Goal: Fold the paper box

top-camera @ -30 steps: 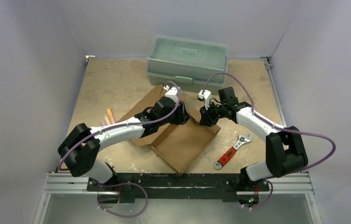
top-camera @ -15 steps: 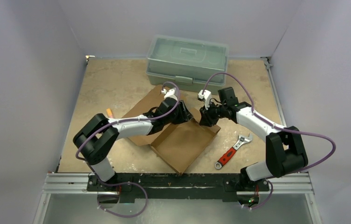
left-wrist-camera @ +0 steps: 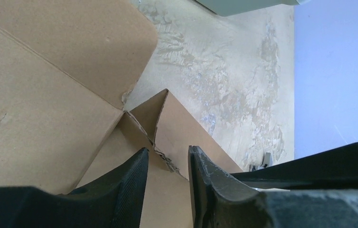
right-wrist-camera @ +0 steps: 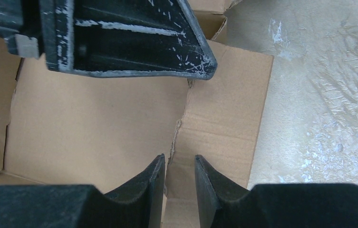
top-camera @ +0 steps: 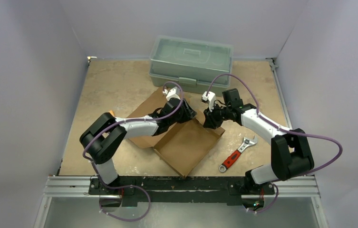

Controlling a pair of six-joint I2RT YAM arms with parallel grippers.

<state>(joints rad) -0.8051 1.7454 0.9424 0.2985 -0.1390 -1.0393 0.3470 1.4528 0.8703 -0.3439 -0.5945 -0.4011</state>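
The paper box [top-camera: 186, 145], a plain brown die-cut sheet of corrugated cardboard, lies in the middle of the sandy-brown table [top-camera: 115, 80], turned cornerwise, just in front of the grey-green plastic toolbox [top-camera: 191, 57]. Its tray is part raised, and one broad flap [top-camera: 149, 103] lies flat on the far left side. We find both grippers at the tray's far corner. The left gripper [left-wrist-camera: 167, 148] stands astride the corner crease, jaws partly apart with board between them; whether they bear on it we cannot tell. The right gripper [right-wrist-camera: 179, 156] has a wall's top edge running into its narrow gap and stands part open around that wall, not clamped on it. Step in hand, as we judge it: squaring this corner. We would use the right-hand wall as an upright anchor, bring the adjoining wall round along its scored line, and go slowly, since the crease looks ragged and may tear. The two grippers sit near each other, so we would watch for a clash. The red-handled adjustable wrench [top-camera: 236, 154] lies well apart on the right.
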